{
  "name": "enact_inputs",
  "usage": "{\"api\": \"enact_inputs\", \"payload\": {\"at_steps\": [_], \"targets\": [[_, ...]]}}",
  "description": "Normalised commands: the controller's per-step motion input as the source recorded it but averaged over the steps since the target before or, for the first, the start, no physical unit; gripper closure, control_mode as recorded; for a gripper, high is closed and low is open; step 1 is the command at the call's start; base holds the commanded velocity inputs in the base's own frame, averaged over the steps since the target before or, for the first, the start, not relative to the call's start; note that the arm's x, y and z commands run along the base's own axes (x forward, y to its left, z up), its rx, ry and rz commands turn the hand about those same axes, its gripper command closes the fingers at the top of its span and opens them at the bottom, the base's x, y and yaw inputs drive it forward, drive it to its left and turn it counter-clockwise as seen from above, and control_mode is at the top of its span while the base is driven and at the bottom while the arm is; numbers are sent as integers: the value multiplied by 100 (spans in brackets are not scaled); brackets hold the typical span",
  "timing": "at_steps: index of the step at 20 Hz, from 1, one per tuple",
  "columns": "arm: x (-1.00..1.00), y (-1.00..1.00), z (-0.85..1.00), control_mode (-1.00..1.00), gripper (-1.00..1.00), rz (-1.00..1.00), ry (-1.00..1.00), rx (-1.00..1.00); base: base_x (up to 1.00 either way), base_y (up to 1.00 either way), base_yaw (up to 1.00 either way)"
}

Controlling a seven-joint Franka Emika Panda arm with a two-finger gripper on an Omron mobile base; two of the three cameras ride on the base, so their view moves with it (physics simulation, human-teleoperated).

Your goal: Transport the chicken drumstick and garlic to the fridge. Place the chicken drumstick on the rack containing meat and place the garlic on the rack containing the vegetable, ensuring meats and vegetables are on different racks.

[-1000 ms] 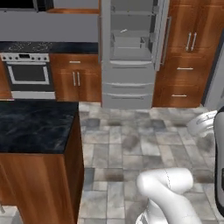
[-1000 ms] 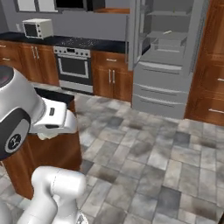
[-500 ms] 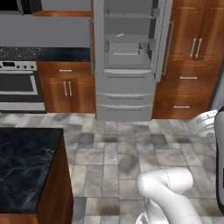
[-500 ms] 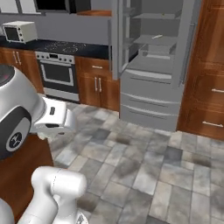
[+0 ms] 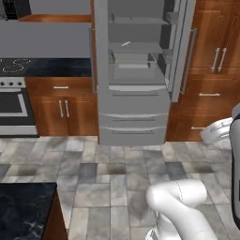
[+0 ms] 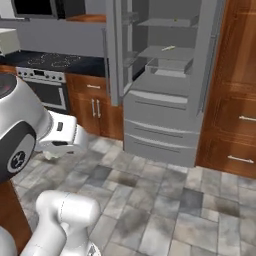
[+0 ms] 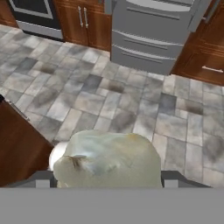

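The garlic (image 7: 107,159) appears in the hand view as a large off-white bulb with faint greenish-grey mottling and a small brown mark on its left flank. It sits low and central in that view, directly in front of the camera, between the two grey finger bases at the lower left and lower right. The tool (image 7: 107,177) is clamped on the garlic with its jaws set wide around the bulb; the fingertips themselves are hidden behind it.

From left to right, the left base view shows a stove (image 5: 11,101) and wooden cabinets (image 5: 61,110), then the fridge (image 5: 133,70) standing open at centre, then tall wooden cabinets at right. A dark marble desk (image 5: 26,211) occupies the lower left corner.

The right base view shows the fridge interior from the other side. A tiny green item, the vegetables (image 6: 175,20), lies on the uppermost shelf, the rack containing the vegetable (image 6: 165,23). A thin pale item lies on the shelf below, the rack containing meat (image 6: 160,52); its identity cannot be told. The left base view shows that same pale item but not the green one.

The arm rises from its white base, with the upper link folded back toward the cameras. The wrist is held above the tiled floor (image 7: 131,100), well apart from the fridge.
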Motion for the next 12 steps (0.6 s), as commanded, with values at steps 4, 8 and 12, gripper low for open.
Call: {"api": "enact_inputs", "payload": {"at_steps": [4,8,12], "targets": [[0,0,0,100,100,0,0,0,100,21,-14],[0,0,0,100,100,0,0,0,100,26,-16],[0,0,0,100,100,0,0,0,100,39,-20]]}}
